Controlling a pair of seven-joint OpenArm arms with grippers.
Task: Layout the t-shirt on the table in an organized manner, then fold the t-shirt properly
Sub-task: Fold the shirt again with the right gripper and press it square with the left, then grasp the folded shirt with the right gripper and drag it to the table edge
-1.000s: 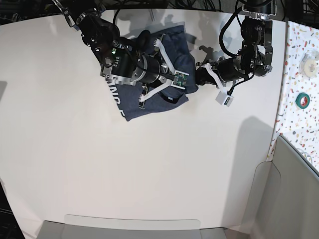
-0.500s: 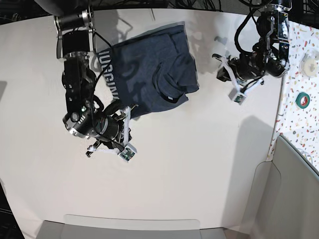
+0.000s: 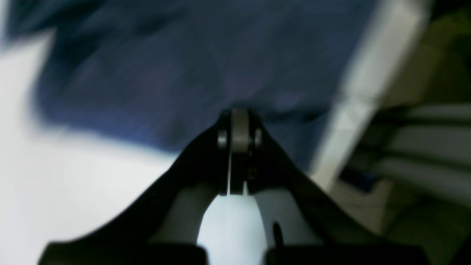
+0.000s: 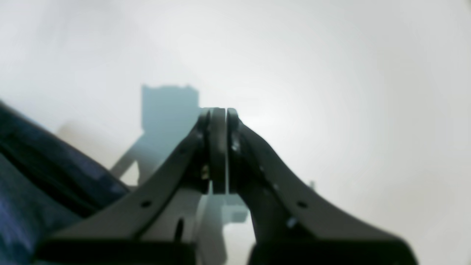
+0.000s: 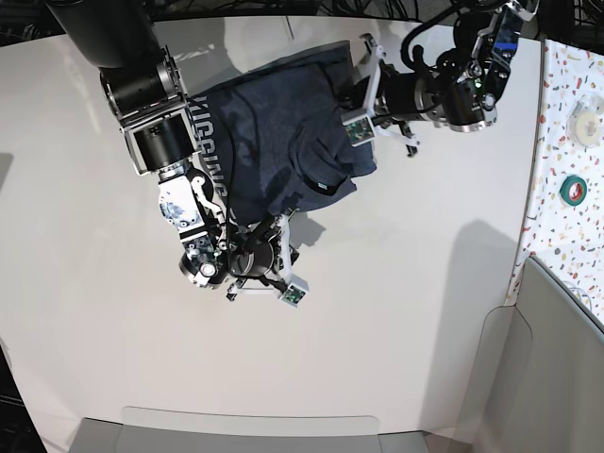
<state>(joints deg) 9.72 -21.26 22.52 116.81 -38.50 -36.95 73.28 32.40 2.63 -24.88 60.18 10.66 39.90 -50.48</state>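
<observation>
Both pairs of jaws are pressed together, holding nothing. The left gripper (image 5: 363, 90) hangs over the t-shirt's (image 5: 269, 142) 3 o'clock edge; the right gripper (image 5: 283, 247) sits at its 6 o'clock hem. The crumpled t-shirt lies toward 12 o'clock on the table (image 5: 396, 311).

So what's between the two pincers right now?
The dark navy heathered t-shirt spans it, crumpled on the white table, from left pincer to right pincer, seen in base view.
</observation>
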